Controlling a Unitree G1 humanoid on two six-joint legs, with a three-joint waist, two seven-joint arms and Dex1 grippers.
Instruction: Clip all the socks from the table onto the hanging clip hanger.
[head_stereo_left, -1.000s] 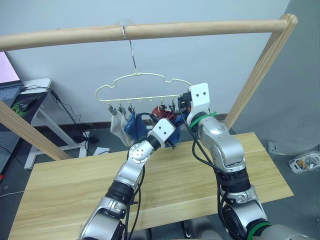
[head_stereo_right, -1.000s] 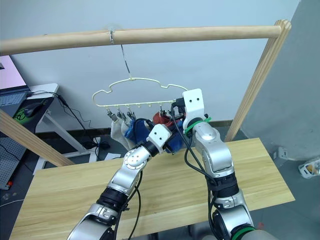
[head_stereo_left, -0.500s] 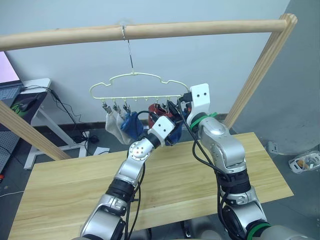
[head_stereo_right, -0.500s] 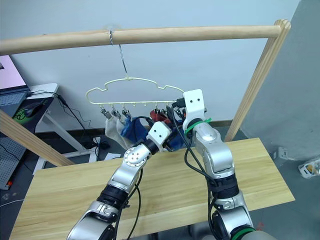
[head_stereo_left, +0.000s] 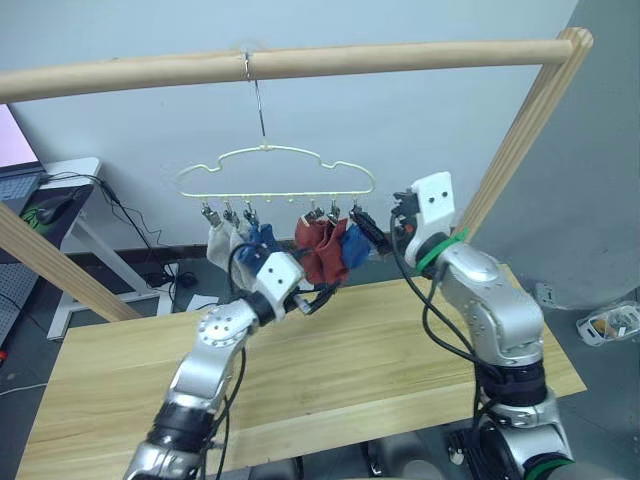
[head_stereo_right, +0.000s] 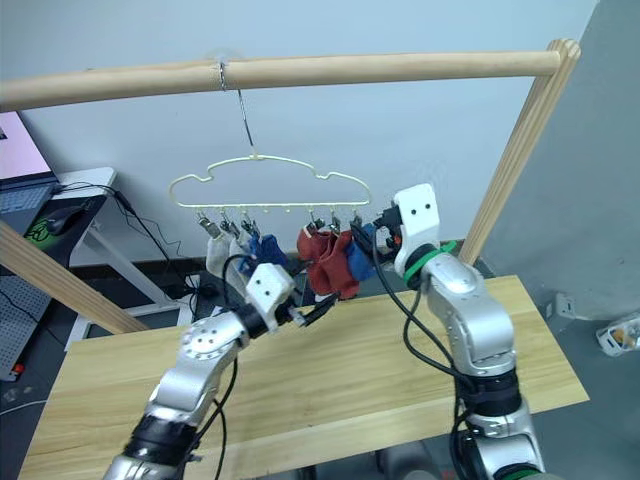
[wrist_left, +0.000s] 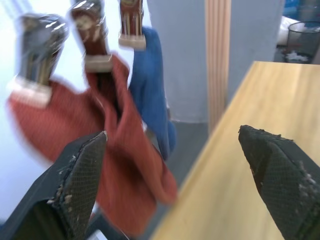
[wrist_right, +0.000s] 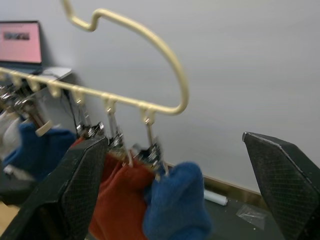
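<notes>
The pale-yellow clip hanger hangs by its hook from the wooden pole. Several socks are clipped along it: light grey, blue, rust-red and a second blue one at the right end. My left gripper is open just below and in front of the red socks, holding nothing. My right gripper is open beside the right-end blue sock, level with the clips, also holding nothing. The light wood table lies below both arms.
Slanted wooden posts carry the pole on the right and left. A small white desk with a laptop stands at the far left, cables on the floor behind the table. A grey wall is behind the hanger.
Both grippers went from shut to open and drew back from the hanger. The left arm moved left, the right moved right. The right-end blue sock now hangs free from its clip.
</notes>
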